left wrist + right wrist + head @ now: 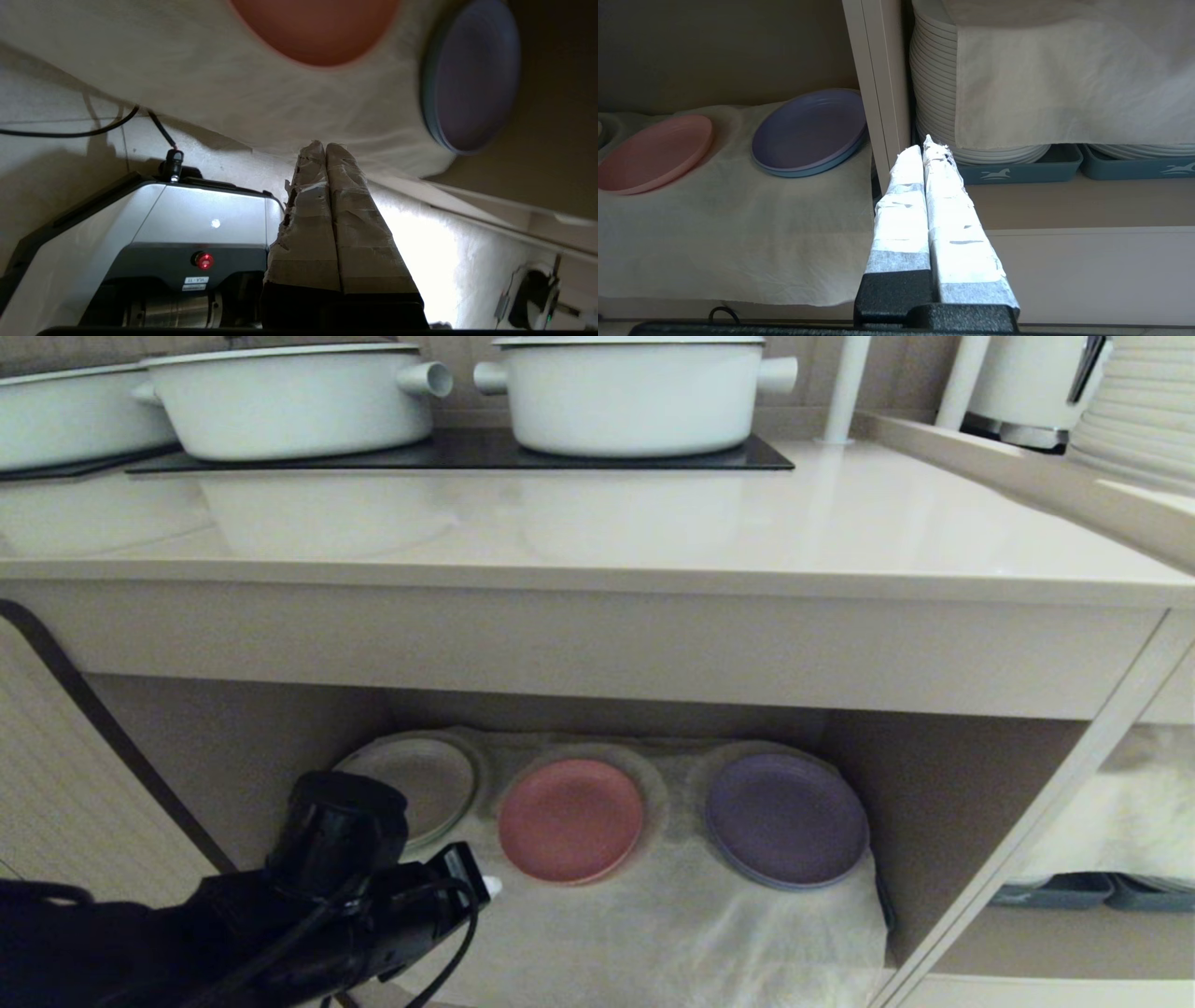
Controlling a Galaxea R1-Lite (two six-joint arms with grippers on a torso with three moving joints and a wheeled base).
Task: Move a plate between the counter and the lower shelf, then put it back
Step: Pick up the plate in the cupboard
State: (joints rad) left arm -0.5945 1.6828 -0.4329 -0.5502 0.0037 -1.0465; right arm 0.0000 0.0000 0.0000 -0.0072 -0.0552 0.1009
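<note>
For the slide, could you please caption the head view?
Left gripper, shut, nears the pink plate lying between beige and purple plates on the lower shelf.

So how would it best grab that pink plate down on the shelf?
Probably by the near rim. The pink plate lies flat on the cloth, between two other plates, with the shelf's open front facing the robot. The shut left gripper would open, come in low from the front, and pinch that edge.

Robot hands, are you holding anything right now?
Nothing is held. The left gripper is shut and empty in front of the round pink plastic plate; the right gripper is shut and empty too.
</note>
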